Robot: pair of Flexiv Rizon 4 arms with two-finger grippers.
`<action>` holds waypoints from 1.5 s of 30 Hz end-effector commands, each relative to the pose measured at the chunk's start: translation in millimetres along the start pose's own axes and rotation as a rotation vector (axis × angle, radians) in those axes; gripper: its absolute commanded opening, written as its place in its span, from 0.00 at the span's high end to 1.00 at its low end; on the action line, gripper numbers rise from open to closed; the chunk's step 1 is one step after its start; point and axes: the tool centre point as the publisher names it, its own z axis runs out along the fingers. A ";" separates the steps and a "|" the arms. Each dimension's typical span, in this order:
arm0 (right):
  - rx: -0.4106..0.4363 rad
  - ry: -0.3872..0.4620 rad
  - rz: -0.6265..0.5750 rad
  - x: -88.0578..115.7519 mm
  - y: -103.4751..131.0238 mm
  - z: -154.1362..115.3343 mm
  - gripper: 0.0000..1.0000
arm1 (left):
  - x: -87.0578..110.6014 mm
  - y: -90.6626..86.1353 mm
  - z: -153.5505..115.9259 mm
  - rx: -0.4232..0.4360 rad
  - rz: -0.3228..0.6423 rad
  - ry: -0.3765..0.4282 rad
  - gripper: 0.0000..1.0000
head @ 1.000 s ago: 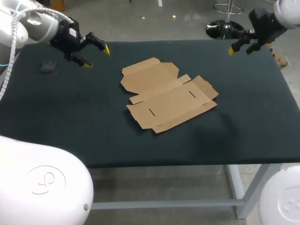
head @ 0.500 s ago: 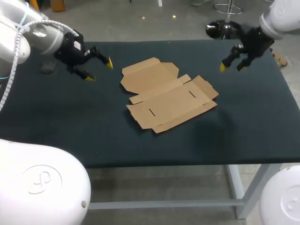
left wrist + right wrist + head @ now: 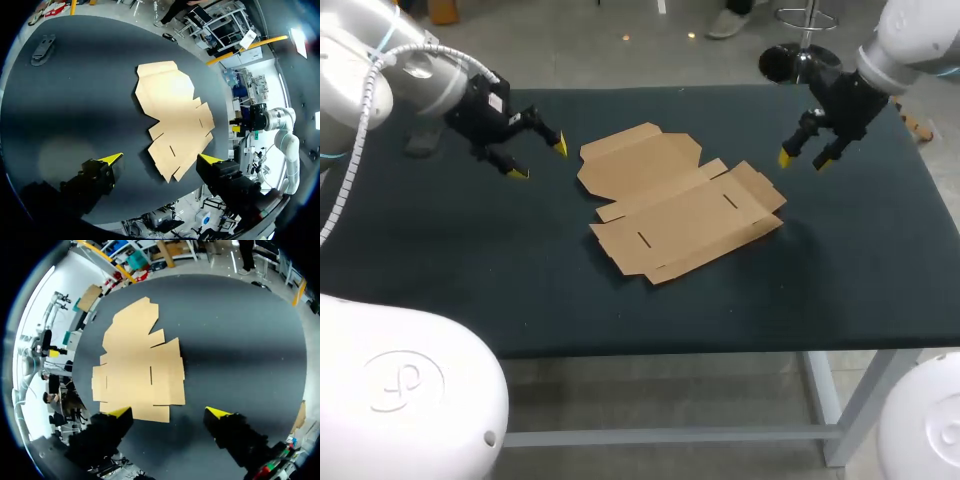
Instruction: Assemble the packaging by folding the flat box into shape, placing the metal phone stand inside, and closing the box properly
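Zero task steps done, judging by the layout: the flat box (image 3: 680,200) lies fully unfolded in the middle of the table (image 3: 860,270), with every panel and flap down and no wall raised.

Off the box's far-left corner hangs the left gripper (image 3: 539,160), jaws spread wide with nothing between them. Off the far-right edge is the right gripper (image 3: 801,161), jaws likewise apart and empty. Neither appears to touch the cardboard. Wrist views agree: the cardboard lies ahead of each pair of fingers, not between them.

At the far-left of the table, well apart from the box, sits a small dark object (image 3: 42,47). It is probably the metal phone stand, but it's too small to confirm.

Left to do, by this read: all of it.
- Raise the walls and lock the tabs.
- Fetch the stand and set it inside.
- Fold the lid shut.
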 end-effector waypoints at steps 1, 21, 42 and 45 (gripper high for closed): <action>0.057 0.016 0.006 -6.6 7.4 10.6 0.00 | 2.9 -2.9 2.5 -0.009 0.017 -0.014 0.00; 0.212 0.155 0.007 -22.8 25.8 68.1 0.15 | 0.9 -3.1 4.3 -0.011 0.024 -0.014 0.00; 0.255 0.277 -0.005 -7.5 35.6 101.4 0.72 | 0.9 -3.1 4.3 -0.011 0.024 -0.014 0.00; 0.238 0.291 -0.002 -2.7 35.1 101.5 0.91 | 0.9 -3.1 4.3 -0.011 0.024 -0.014 0.00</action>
